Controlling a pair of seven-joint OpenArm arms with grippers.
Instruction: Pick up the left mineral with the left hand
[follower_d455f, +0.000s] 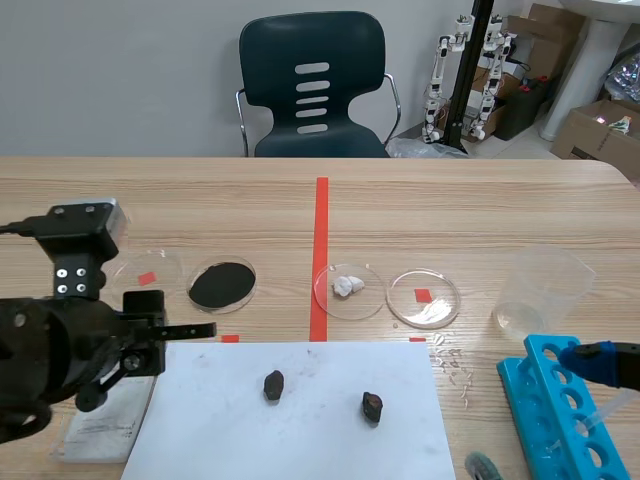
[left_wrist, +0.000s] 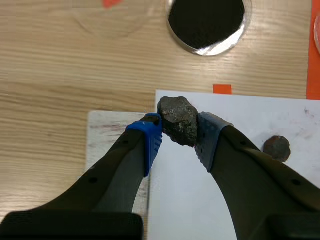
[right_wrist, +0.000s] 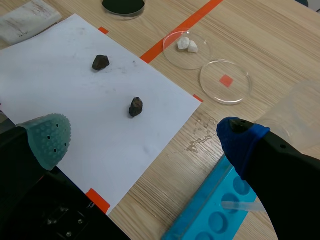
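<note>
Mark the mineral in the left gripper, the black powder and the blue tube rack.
mineral (left_wrist: 179, 120), left wrist view, middle of its face.
black powder (follower_d455f: 221, 285), scene view, centre of the powder.
blue tube rack (follower_d455f: 526, 396), scene view, its side wall.

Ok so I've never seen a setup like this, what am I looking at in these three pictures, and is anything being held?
This is a robot with two black arms at a wooden table. One picture looks out from between the arms. The other two come from cameras on the wrists, looking down past each gripper's fingers. The left gripper is shut on a dark mineral. A second mineral and a third mineral lie on white paper. The right gripper is open above a blue test tube rack. Farther back are a petri dish of black powder, a petri dish of white lumps and a clear beaker.
</note>
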